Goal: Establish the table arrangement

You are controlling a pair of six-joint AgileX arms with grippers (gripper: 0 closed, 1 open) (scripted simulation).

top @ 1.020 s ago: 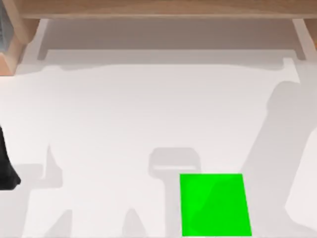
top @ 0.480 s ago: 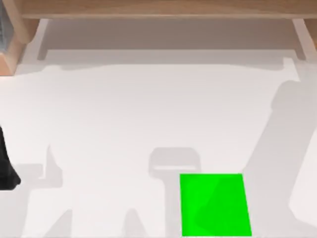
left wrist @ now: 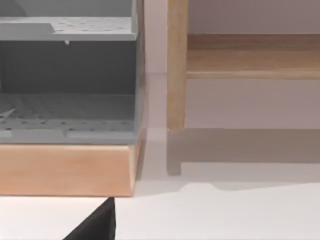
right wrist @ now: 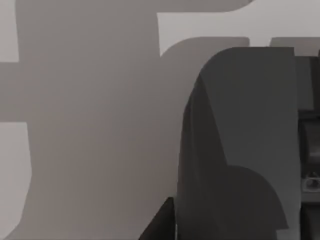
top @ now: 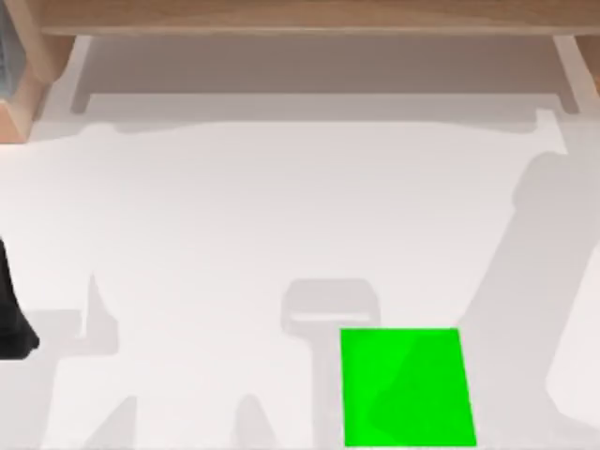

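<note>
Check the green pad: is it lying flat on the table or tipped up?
Flat. In the top view the green pad lies square on the white table, all edges down, nothing resting on it.

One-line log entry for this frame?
table: bare | green pad: near edge, right of centre | wooden frame: far edge | left arm: left edge

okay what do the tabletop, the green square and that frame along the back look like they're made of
The table: plain white, matte, likely laminate or painted board; it takes soft shadows with no glare. The green pad: flat, uniformly bright, perhaps plastic or foam; hard to tell. The frame: light wood, tan with faint grain, unvarnished-looking.
</note>
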